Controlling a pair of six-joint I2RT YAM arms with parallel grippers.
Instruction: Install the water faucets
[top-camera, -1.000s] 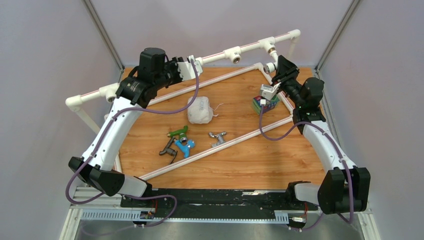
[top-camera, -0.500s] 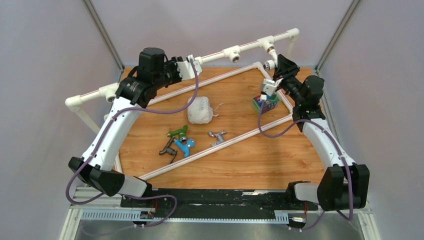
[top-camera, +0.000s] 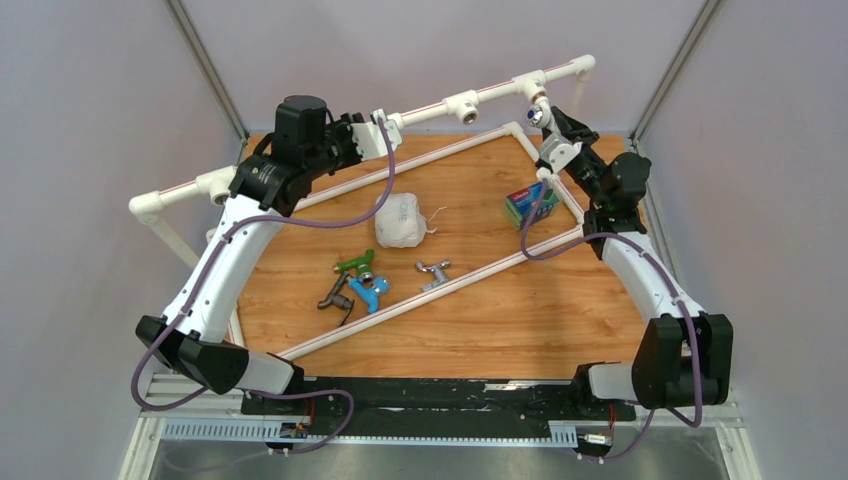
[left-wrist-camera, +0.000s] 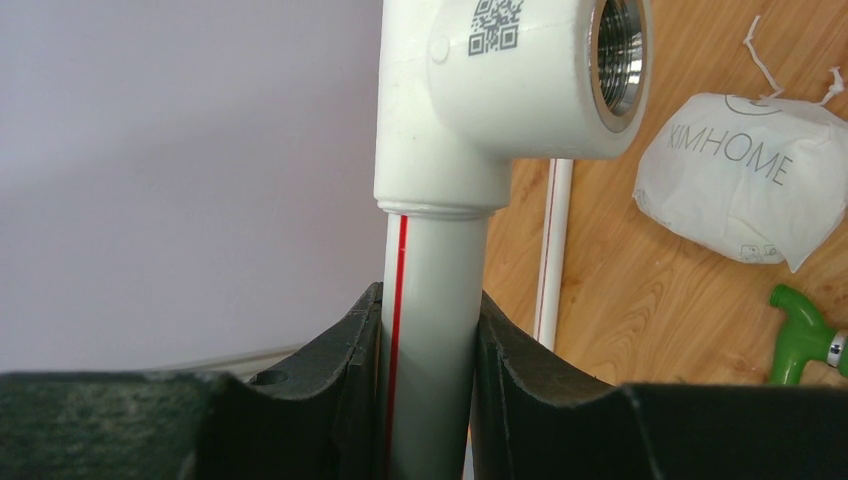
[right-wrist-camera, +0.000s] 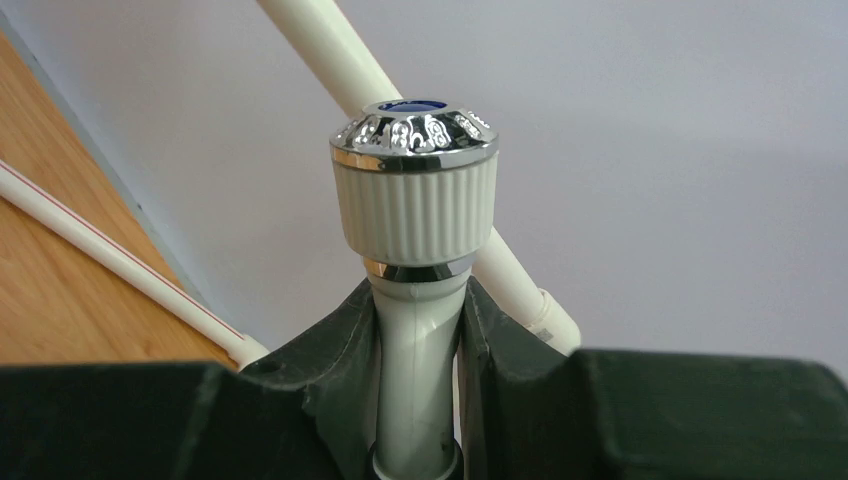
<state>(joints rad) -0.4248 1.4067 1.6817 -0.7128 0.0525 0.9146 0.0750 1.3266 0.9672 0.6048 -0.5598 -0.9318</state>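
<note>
white faucet (right-wrist-camera: 415, 195) fills right wrist view, green faucet (left-wrist-camera: 803, 338) edges left's.

Soft, even light is filling every view; shadows are falling faint. The faucet (right-wrist-camera: 414, 180) is glinting on top; the right claw (right-wrist-camera: 417, 310) is showing slightly blurred.

Left arm (top-camera: 225, 260) rises from its near-left base and bends at the elbow towards the far side; left gripper (left-wrist-camera: 428, 320) presses its jaws on both sides of a white pipe (left-wrist-camera: 430, 250); right arm (top-camera: 640, 270) stretches to the far right corner; right gripper (right-wrist-camera: 418, 310) clamps the white faucet (right-wrist-camera: 415, 190) by its stem.
</note>
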